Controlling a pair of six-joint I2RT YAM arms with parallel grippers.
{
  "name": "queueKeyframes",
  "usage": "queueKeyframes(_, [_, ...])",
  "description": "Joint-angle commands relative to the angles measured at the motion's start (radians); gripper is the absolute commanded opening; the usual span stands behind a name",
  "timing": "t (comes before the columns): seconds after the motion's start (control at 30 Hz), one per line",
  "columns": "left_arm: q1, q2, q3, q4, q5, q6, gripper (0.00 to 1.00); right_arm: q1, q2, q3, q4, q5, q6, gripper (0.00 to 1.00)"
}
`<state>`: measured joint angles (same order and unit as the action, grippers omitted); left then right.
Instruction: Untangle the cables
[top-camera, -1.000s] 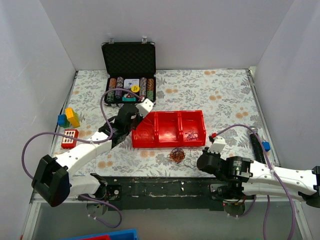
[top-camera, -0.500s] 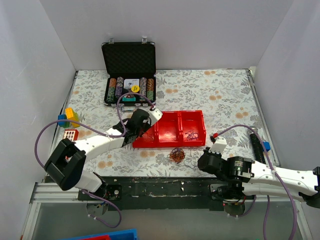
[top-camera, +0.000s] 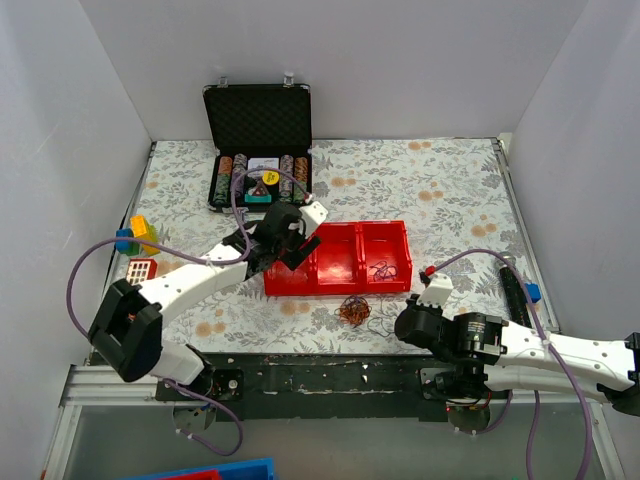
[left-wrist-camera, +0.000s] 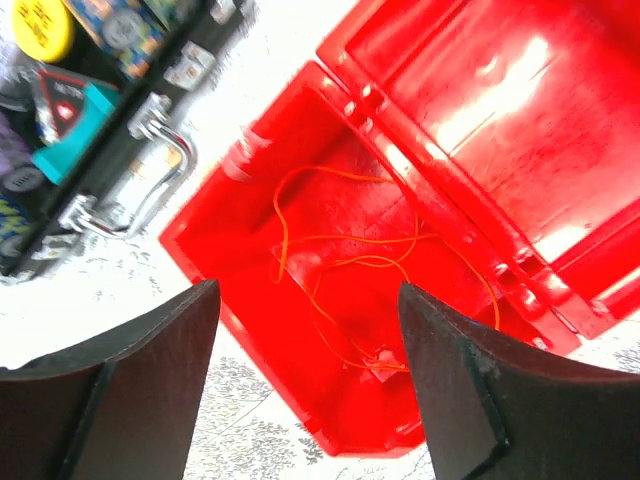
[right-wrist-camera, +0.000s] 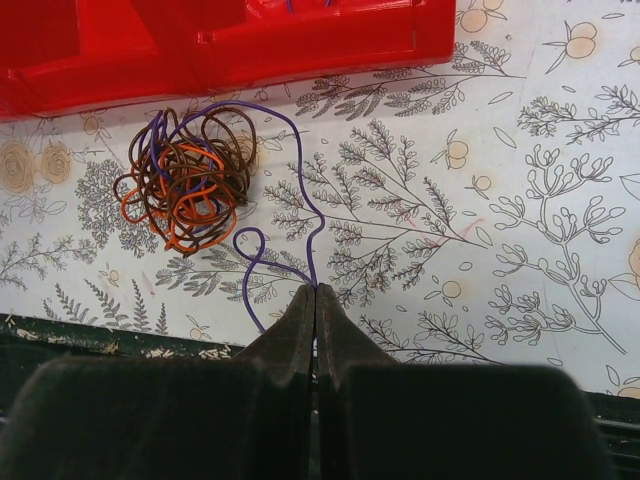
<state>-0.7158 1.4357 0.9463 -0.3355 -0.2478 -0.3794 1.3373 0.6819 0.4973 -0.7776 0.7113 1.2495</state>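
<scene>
The cables are a small clump (top-camera: 352, 310) of orange, brown and purple wires on the floral cloth, just in front of the red three-bin tray (top-camera: 330, 288). The clump (right-wrist-camera: 190, 180) sits up and left of my right gripper (right-wrist-camera: 315, 292). That gripper is shut on a purple strand (right-wrist-camera: 305, 190) that loops out of the clump. My left gripper (left-wrist-camera: 308, 310) hangs open above the tray's left bin (left-wrist-camera: 260, 340), with nothing between its fingers. One thin orange wire (left-wrist-camera: 345, 262) lies loose in that bin. Purple strands (top-camera: 382, 270) lie in the right bin.
An open black case of poker chips (top-camera: 258, 175) stands behind the tray. Coloured blocks (top-camera: 138, 236) and a red-and-white block (top-camera: 140, 272) lie at the left edge. A black bar with a blue piece (top-camera: 520, 292) lies at the right. The table's front edge runs close to the clump.
My left gripper has swung from the tray's left side to above its left bin, and its jaws have gone from shut to open. The right arm has barely moved.
</scene>
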Motion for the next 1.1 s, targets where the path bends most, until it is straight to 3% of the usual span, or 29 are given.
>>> queueKeyframes(0.0, [-0.002, -0.115, 0.104, -0.131, 0.053, -0.019, 0.73, 0.005, -0.012, 0.035, 0.012, 0.034, 0.002, 0.01])
queueKeyframes(0.1, [-0.004, -0.152, 0.131, -0.168, 0.07, -0.015, 0.75, 0.005, -0.004, 0.035, 0.018, 0.033, 0.001, 0.01])
queueKeyframes(0.27, [-0.016, -0.193, 0.099, -0.24, 0.329, -0.035, 0.73, 0.005, 0.007, 0.026, 0.035, 0.031, -0.002, 0.01])
queueKeyframes(0.57, [-0.169, -0.106, 0.009, -0.246, 0.599, -0.128, 0.71, 0.005, 0.036, 0.004, 0.1, 0.057, 0.004, 0.01])
queueKeyframes(0.77, [-0.27, -0.017, -0.037, -0.103, 0.591, -0.15, 0.7, 0.006, 0.045, 0.004, 0.089, 0.047, 0.022, 0.01])
queueKeyframes(1.07, [-0.283, 0.101, -0.027, 0.036, 0.576, -0.211, 0.69, 0.007, 0.044, 0.0, 0.037, 0.024, 0.045, 0.01])
